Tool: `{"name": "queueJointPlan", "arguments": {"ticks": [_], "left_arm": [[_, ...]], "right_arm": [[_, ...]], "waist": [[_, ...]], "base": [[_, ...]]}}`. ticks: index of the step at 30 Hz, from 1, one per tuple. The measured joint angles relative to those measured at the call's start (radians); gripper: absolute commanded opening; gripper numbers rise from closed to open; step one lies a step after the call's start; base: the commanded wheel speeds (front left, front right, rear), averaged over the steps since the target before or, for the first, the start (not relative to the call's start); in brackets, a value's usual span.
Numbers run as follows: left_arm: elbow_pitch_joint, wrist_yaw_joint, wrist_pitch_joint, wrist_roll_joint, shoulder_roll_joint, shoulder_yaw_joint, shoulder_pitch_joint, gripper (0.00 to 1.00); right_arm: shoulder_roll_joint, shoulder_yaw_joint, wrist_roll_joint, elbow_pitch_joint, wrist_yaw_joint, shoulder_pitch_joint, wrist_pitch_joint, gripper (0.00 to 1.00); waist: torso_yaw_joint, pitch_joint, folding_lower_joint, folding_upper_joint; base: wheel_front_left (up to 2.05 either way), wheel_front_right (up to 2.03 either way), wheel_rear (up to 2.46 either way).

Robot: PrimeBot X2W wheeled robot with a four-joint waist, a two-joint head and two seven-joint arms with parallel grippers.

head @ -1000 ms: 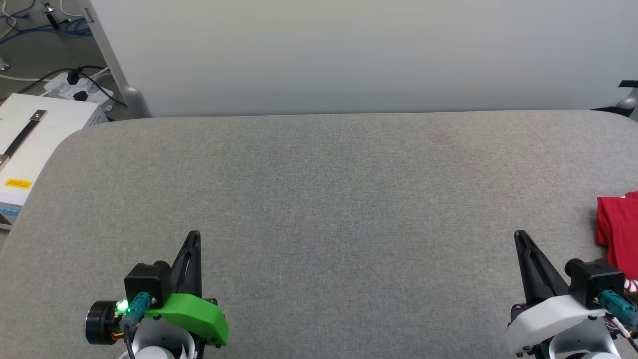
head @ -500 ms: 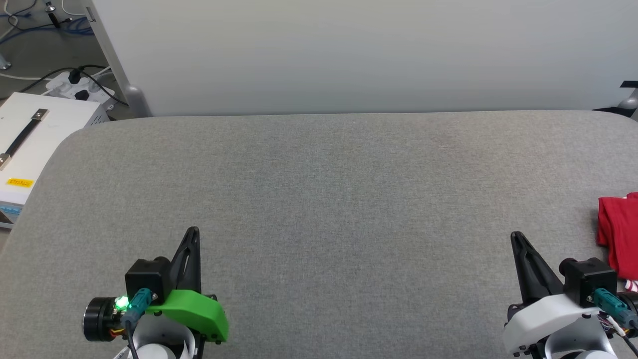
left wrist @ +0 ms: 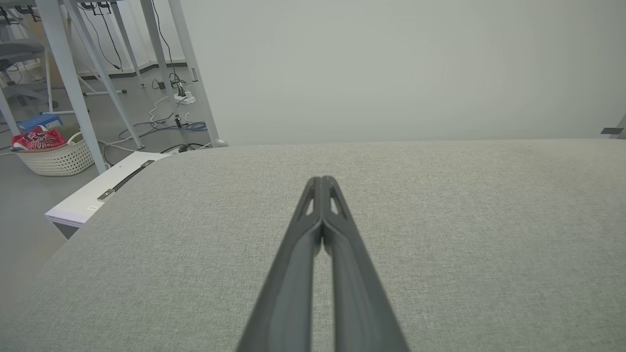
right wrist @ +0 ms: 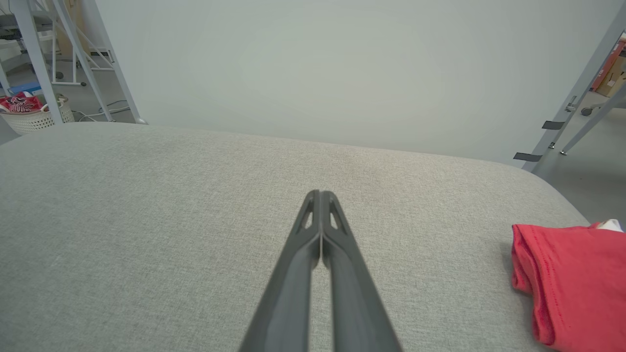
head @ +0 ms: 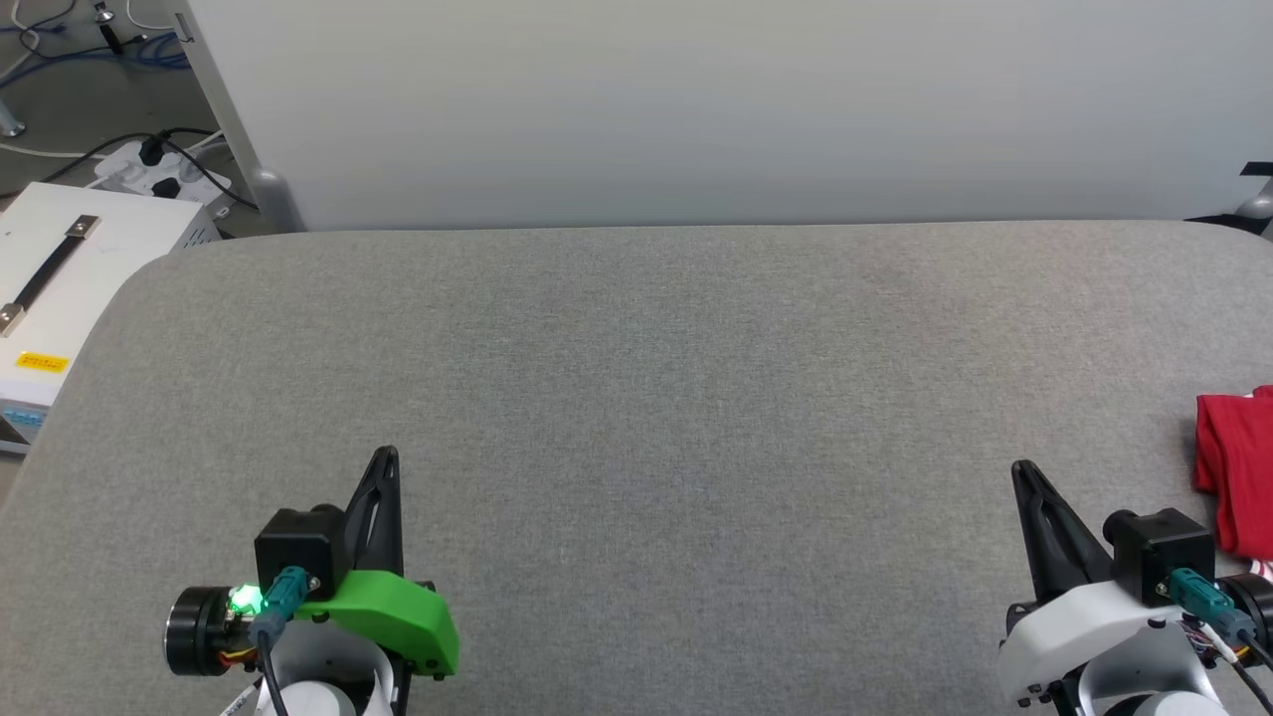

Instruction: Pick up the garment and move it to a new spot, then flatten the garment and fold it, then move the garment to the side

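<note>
my left fingers (head: 384,467) and right fingers (head: 1026,479) are both closed and empty above the tabletop (head: 656,398). the garment (head: 1238,467) lies folded at the tabletop's right edge, near my right fingers. it looks set aside, so i'd steer clear and not snag it.

Grey fabric table (head: 636,398); folded red garment (head: 1238,467) at right edge.

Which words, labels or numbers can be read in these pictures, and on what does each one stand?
No text can be read with certainty.
Yellow label on the white box: printed, but too small to read.
Red cloth in the basket: dark and white markings, too blurred to read.
Garment: only plain red fabric shows, no lettering.
</note>
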State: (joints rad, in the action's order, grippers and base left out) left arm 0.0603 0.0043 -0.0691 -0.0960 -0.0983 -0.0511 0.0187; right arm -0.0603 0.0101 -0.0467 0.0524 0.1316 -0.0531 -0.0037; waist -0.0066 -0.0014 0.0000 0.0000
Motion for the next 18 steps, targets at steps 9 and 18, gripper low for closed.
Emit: {"name": "queueJointPlan", "arguments": {"ticks": [9, 18], "left_arm": [[-0.015, 0.000, 0.020, 0.026, 0.011, 0.019, 0.000, 0.00], [-0.037, 0.000, 0.044, 0.057, 0.030, 0.030, -0.001, 0.00]], "right_arm": [[0.004, -0.004, 0.012, -0.015, 0.000, 0.016, 0.001, 0.00], [0.007, -0.007, 0.026, -0.032, 0.000, 0.021, 0.001, 0.00]], "waist": [[0.002, 0.000, 0.0000, 0.0000], [0.004, 0.001, 0.0000, 0.0000]], "base": [[0.00, 0.00, 0.00], [0.00, 0.00, 0.00]]}}
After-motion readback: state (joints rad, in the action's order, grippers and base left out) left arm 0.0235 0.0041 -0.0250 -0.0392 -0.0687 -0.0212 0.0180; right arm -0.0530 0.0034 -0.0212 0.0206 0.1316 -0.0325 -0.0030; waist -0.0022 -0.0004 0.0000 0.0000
